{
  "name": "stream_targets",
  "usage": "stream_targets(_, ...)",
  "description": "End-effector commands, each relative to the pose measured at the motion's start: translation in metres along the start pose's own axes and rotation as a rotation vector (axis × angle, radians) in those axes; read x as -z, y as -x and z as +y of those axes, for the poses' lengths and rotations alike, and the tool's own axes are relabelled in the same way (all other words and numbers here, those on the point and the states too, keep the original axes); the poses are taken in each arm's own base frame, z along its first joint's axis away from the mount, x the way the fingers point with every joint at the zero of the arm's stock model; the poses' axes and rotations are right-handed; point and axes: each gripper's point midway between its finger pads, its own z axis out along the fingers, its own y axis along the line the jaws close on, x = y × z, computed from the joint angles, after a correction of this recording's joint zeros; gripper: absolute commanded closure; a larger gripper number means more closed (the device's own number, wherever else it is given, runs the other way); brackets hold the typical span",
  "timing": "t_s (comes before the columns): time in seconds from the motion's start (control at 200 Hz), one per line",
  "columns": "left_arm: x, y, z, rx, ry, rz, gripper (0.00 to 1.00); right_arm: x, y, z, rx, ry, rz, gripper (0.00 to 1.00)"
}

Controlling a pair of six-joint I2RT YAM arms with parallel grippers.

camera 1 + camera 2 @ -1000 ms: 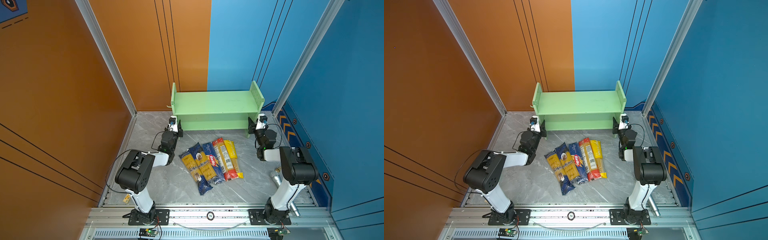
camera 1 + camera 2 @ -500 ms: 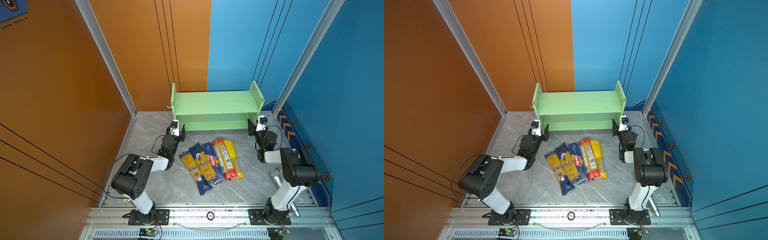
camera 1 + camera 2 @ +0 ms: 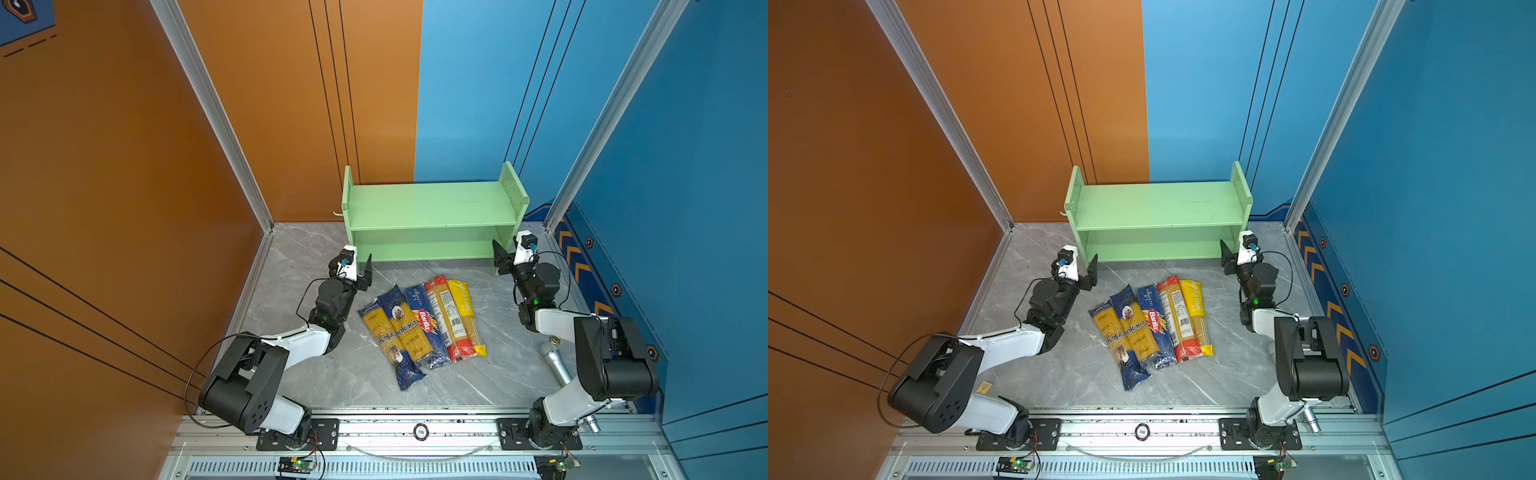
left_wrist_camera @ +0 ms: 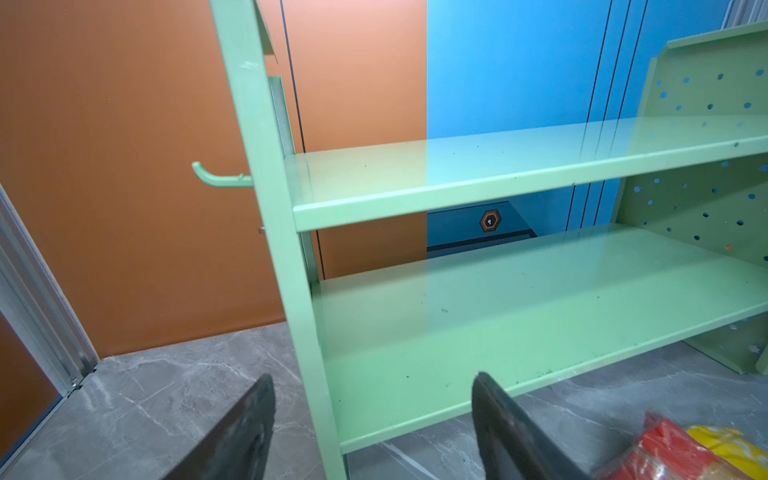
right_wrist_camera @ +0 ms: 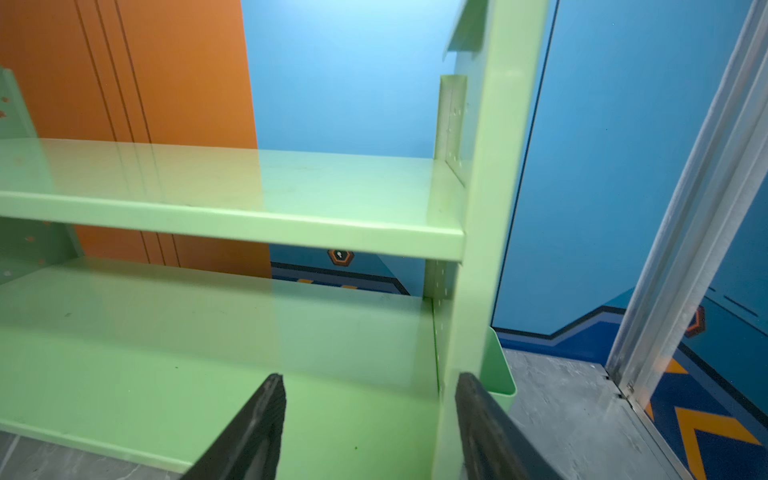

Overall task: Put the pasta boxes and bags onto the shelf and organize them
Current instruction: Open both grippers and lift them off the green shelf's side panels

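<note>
Five long spaghetti packets (image 3: 422,328) lie side by side on the grey marbled floor (image 3: 291,257), just below the middle of both top views. They are fanned slightly and touch along their long edges. At the left of the row is a navy-and-yellow packet (image 3: 374,324) with an oval portrait near its lower end. It overlaps a second navy-and-yellow packet (image 3: 409,332), whose portrait sits near the upper end. Next come a navy Barilla packet (image 3: 424,307) with a red logo, a red-ended packet (image 3: 446,307) showing a white label, and a yellow-ended packet (image 3: 465,303).

Above them in frame, apart from the row, the shelf (image 3: 432,203) stands against the back wall. It is light green with two flat tiers, upright side panels pierced with small holes, and a little hook on its left outer face.

The left gripper (image 4: 374,380) sits by the shelf's lower-left corner with its black fingers spread wide and gripping nothing. The shelf's front post shows beyond the gap. The right gripper (image 5: 370,377), at the lower-right corner, is likewise spread with nothing between its fingers.
</note>
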Motion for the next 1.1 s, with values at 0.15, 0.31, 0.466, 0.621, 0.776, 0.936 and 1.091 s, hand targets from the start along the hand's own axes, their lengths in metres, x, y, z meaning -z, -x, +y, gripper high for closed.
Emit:
stream_targets(0.15,0.025,-0.007,-0.005,-0.030,-0.010,0.070,0.21,0.023,-0.011,0.014,-0.016,0.036,0.084,0.35)
stream_targets(0.31,0.038,0.001,-0.017,-0.030,-0.056,0.097,0.20,0.037,-0.005,0.018,-0.019,0.000,0.150,0.33)
stream_targets(0.466,0.049,0.001,-0.021,-0.027,-0.075,0.146,0.19,0.051,-0.004,0.032,0.014,-0.007,0.234,0.31)
stream_targets(0.621,0.060,0.000,-0.022,0.006,-0.080,0.198,0.18,0.067,-0.001,0.037,0.005,-0.038,0.312,0.27)
stream_targets(0.776,0.073,-0.001,-0.030,0.038,-0.123,0.219,0.18,0.080,0.004,0.055,-0.010,0.007,0.362,0.25)
stream_targets(0.936,0.085,-0.006,-0.042,0.090,-0.152,0.243,0.18,0.092,0.009,0.063,-0.033,0.016,0.385,0.24)
stream_targets(1.091,0.094,-0.011,-0.051,0.101,-0.149,0.266,0.18,0.101,0.002,0.081,-0.081,0.071,0.436,0.24)
